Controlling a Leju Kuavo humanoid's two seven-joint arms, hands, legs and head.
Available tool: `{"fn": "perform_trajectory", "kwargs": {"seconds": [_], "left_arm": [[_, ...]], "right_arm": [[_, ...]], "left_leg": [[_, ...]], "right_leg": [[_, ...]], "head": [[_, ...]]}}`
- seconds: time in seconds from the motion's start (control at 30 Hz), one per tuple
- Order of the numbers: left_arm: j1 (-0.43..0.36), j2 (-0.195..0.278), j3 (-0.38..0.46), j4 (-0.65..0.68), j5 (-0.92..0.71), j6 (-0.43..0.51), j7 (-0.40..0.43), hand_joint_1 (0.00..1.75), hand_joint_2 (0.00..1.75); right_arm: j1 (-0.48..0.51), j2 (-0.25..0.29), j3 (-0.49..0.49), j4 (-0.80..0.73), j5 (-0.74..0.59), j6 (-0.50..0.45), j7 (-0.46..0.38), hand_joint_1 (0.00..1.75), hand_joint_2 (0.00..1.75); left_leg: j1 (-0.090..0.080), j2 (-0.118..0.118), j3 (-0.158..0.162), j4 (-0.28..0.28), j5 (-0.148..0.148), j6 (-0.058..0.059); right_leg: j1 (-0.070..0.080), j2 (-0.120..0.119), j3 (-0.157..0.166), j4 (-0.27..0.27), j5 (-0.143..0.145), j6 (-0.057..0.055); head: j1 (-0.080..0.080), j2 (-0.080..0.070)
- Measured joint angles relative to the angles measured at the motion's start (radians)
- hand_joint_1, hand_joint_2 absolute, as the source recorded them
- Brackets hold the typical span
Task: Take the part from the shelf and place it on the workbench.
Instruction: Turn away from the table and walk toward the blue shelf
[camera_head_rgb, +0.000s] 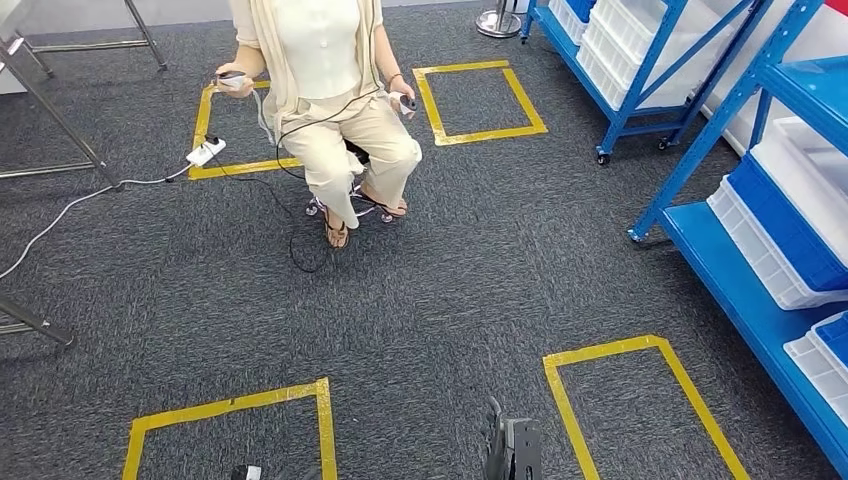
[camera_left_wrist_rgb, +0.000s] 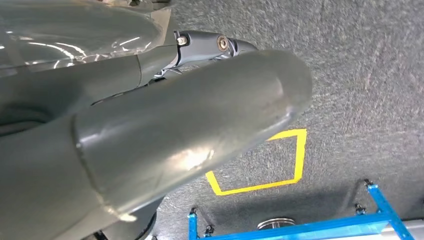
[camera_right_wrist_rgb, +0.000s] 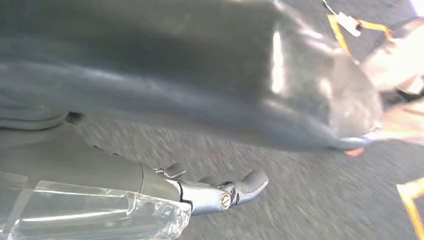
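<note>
While both arms hang low, right hand (camera_right_wrist_rgb: 220, 192) sits over grey carpet (camera_head_rgb: 480, 290), fingers loosely curled, holding nothing. Left hand (camera_left_wrist_rgb: 210, 47) mostly hidden behind thumb, can't tell its state. Bottom of head frame: yellow tape squares (camera_head_rgb: 230, 430). Further up, center top: person (camera_head_rgb: 330, 110) seated on stool, controller in each hand. Right edge: blue shelf (camera_head_rgb: 750, 300) with white and blue bins (camera_head_rgb: 790, 230); can't make out part in them.
</note>
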Motion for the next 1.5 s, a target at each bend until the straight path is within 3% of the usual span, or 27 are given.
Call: {"fn": "perform_trajectory", "kwargs": {"seconds": [0.07,0.1,0.13,0.2,0.23,0.27,0.3,0.37,0.43,0.5,0.57,0.63,0.7,0.73,0.8,0.87,0.93,0.97,1.03,1.07,1.13,1.2,1.27,1.33,1.4,1.43,1.5], "left_arm": [[-0.002,0.002,0.001,-0.002,0.015,0.003,-0.023,0.00,0.00],[-0.001,0.005,0.003,-0.002,0.022,0.005,-0.033,0.00,0.00],[0.000,0.008,0.004,-0.002,0.028,0.007,-0.039,0.00,0.00],[0.004,0.014,0.006,-0.002,0.033,0.008,-0.043,0.00,0.00],[0.005,0.017,0.007,-0.003,0.034,0.008,-0.043,0.00,0.00],[0.006,0.019,0.007,-0.003,0.035,0.008,-0.046,0.00,0.00],[0.006,0.021,0.008,-0.005,0.038,0.008,-0.052,0.00,0.00],[0.006,0.024,0.013,-0.009,0.054,0.008,-0.083,0.00,0.00],[0.007,0.030,0.028,-0.021,0.083,0.003,-0.130,0.00,0.00],[0.007,0.036,0.050,-0.052,0.113,-0.007,-0.164,0.00,0.00],[0.008,0.044,0.070,-0.097,0.135,-0.017,-0.175,0.00,0.00],[0.016,0.051,0.092,-0.145,0.151,-0.025,-0.178,0.00,0.00],[0.028,0.054,0.117,-0.190,0.157,-0.032,-0.179,0.00,0.00],[0.035,0.054,0.127,-0.209,0.153,-0.033,-0.179,0.00,0.00],[0.046,0.053,0.139,-0.236,0.139,-0.030,-0.179,0.00,0.00],[0.052,0.050,0.147,-0.255,0.133,-0.029,-0.179,0.00,0.00],[0.060,0.045,0.156,-0.274,0.130,-0.031,-0.178,0.00,0.00],[0.064,0.042,0.160,-0.282,0.130,-0.033,-0.178,0.00,0.00],[0.070,0.034,0.164,-0.297,0.127,-0.034,-0.178,0.00,0.00],[0.072,0.030,0.165,-0.303,0.126,-0.034,-0.178,0.00,0.00],[0.075,0.024,0.167,-0.313,0.121,-0.033,-0.178,0.00,0.00],[0.083,0.024,0.168,-0.317,0.114,-0.028,-0.178,0.00,0.00],[0.089,0.023,0.169,-0.317,0.107,-0.022,-0.178,0.00,0.00],[0.089,0.023,0.171,-0.317,0.104,-0.017,-0.178,0.00,0.00],[0.085,0.023,0.173,-0.317,0.104,-0.014,-0.178,0.00,0.00],[0.084,0.023,0.173,-0.317,0.104,-0.013,-0.178,0.00,0.00],[0.082,0.022,0.173,-0.317,0.104,-0.013,-0.178,0.00,0.00]], "right_arm": [[0.046,-0.005,-0.007,-0.110,0.008,-0.025,0.002,0.00,0.00],[0.069,-0.006,-0.013,-0.172,0.011,-0.032,0.007,0.00,0.00],[0.087,-0.007,-0.018,-0.228,0.012,-0.036,0.014,0.00,0.00],[0.115,-0.010,-0.027,-0.320,0.014,-0.037,0.030,0.00,0.00],[0.128,-0.011,-0.031,-0.354,0.015,-0.037,0.036,0.00,0.00],[0.140,-0.012,-0.035,-0.383,0.016,-0.038,0.038,0.00,0.00],[0.150,-0.012,-0.038,-0.408,0.017,-0.040,0.037,0.00,0.00],[0.170,-0.012,-0.047,-0.461,0.026,-0.048,0.032,0.00,0.00],[0.197,-0.010,-0.067,-0.542,0.045,-0.054,0.036,0.00,0.00],[0.234,-0.009,-0.099,-0.640,0.078,-0.053,0.056,0.00,0.00],[0.264,-0.003,-0.138,-0.723,0.112,-0.043,0.072,0.00,0.00],[0.280,0.008,-0.176,-0.785,0.137,-0.023,0.077,0.00,0.00],[0.291,0.017,-0.212,-0.829,0.152,-0.003,0.076,0.00,0.00],[0.298,0.021,-0.228,-0.845,0.157,0.006,0.075,0.00,0.00],[0.307,0.025,-0.254,-0.865,0.162,0.018,0.073,0.00,0.00],[0.308,0.028,-0.267,-0.879,0.164,0.026,0.071,0.00,0.00],[0.303,0.031,-0.274,-0.893,0.167,0.033,0.070,0.00,0.00],[0.300,0.033,-0.276,-0.899,0.168,0.035,0.070,0.00,0.00],[0.297,0.035,-0.283,-0.907,0.169,0.035,0.069,0.00,0.00],[0.298,0.036,-0.287,-0.911,0.169,0.035,0.069,0.00,0.00],[0.294,0.039,-0.293,-0.919,0.169,0.036,0.069,0.00,0.00],[0.290,0.043,-0.295,-0.922,0.167,0.036,0.069,0.00,0.00],[0.292,0.046,-0.296,-0.923,0.145,0.044,0.069,0.00,0.00],[0.295,0.047,-0.300,-0.924,0.096,0.067,0.068,0.00,0.00],[0.297,0.047,-0.303,-0.925,0.061,0.083,0.069,0.00,0.00],[0.298,0.047,-0.305,-0.925,0.056,0.086,0.071,0.00,0.00],[0.300,0.046,-0.308,-0.929,0.052,0.086,0.074,0.00,0.00]], "left_leg": [[0.005,-0.039,-0.009,0.035,-0.029,-0.010],[0.008,-0.071,-0.027,0.080,-0.058,-0.014],[0.008,-0.098,-0.052,0.141,-0.093,-0.016],[0.010,-0.120,-0.104,0.253,-0.140,-0.022],[0.012,-0.123,-0.113,0.270,-0.136,-0.024],[0.016,-0.125,-0.105,0.248,-0.111,-0.028],[0.023,-0.132,-0.082,0.195,-0.074,-0.032],[0.036,-0.176,-0.031,0.079,-0.020,-0.040],[0.036,-0.203,-0.013,0.034,-0.011,-0.036],[0.026,-0.184,-0.014,0.030,-0.008,-0.019],[0.022,-0.161,-0.012,0.022,-0.002,0.001],[0.020,-0.132,-0.011,0.018,-0.001,0.014],[0.016,-0.099,-0.011,0.018,-0.003,0.019],[0.014,-0.084,-0.010,0.018,-0.004,0.020],[0.011,-0.062,-0.008,0.018,-0.006,0.020],[0.010,-0.044,-0.005,0.018,-0.009,0.017],[0.006,-0.026,0.000,0.018,-0.014,0.008],[0.005,-0.016,0.004,0.016,-0.017,0.003],[0.005,0.006,0.014,0.010,-0.022,-0.008],[0.008,0.003,0.018,0.012,-0.026,-0.013],[0.013,-0.045,0.004,0.059,-0.060,-0.020],[0.016,-0.105,-0.047,0.172,-0.121,-0.023],[0.017,-0.123,-0.093,0.254,-0.148,-0.028],[0.023,-0.125,-0.080,0.208,-0.095,-0.034],[0.031,-0.133,-0.034,0.093,-0.027,-0.041],[0.032,-0.139,-0.021,0.057,-0.013,-0.040],[0.026,-0.146,-0.016,0.037,-0.013,-0.031]], "right_leg": [[-0.014,0.021,0.010,-0.009,0.007,-0.012],[-0.022,0.031,0.016,-0.012,0.010,-0.019],[-0.020,0.042,0.016,-0.011,0.011,-0.023],[-0.019,0.068,0.016,-0.011,0.011,-0.027],[-0.019,0.083,0.017,-0.010,0.011,-0.027],[-0.021,0.100,0.017,-0.008,0.011,-0.027],[-0.024,0.116,0.017,-0.003,0.010,-0.024],[-0.025,0.145,0.008,0.014,0.003,-0.013],[-0.021,0.167,-0.007,0.026,0.001,0.003],[-0.020,0.182,-0.021,0.023,0.005,0.018],[-0.020,0.146,-0.041,0.050,-0.006,0.024],[-0.019,0.085,-0.095,0.153,-0.050,0.020],[-0.019,0.062,-0.157,0.274,-0.091,0.020],[-0.019,0.058,-0.169,0.298,-0.095,0.023],[-0.019,0.050,-0.145,0.258,-0.071,0.032],[-0.017,0.022,-0.083,0.143,-0.032,0.034],[-0.004,-0.018,-0.034,0.052,-0.005,0.024],[0.003,-0.029,-0.024,0.032,0.001,0.016],[0.011,-0.011,-0.023,0.025,0.006,0.002],[0.003,0.001,-0.019,0.019,0.009,-0.004],[-0.012,0.025,-0.006,0.005,0.016,-0.021],[-0.015,0.051,-0.002,0.000,0.018,-0.035],[-0.012,0.079,-0.001,0.001,0.018,-0.039],[-0.014,0.103,0.002,0.006,0.016,-0.037],[-0.013,0.119,-0.001,0.020,0.009,-0.028],[-0.010,0.124,-0.006,0.028,0.004,-0.021],[-0.004,0.129,-0.015,0.035,0.001,-0.009]], "head": [[-0.003,0.000],[-0.005,0.000],[-0.007,0.000],[-0.008,0.000],[-0.008,0.000],[-0.008,0.000],[-0.008,0.000],[-0.010,0.000],[-0.009,0.000],[-0.007,0.000],[-0.004,0.000],[0.001,0.000],[0.003,0.000],[0.003,0.000],[0.003,0.000],[0.003,0.000],[0.003,0.000],[0.002,0.000],[0.002,0.000],[0.001,0.000],[-0.002,0.000],[-0.006,0.000],[-0.006,0.000],[-0.007,0.000],[-0.009,0.000],[-0.009,0.000],[-0.008,0.000]]}}
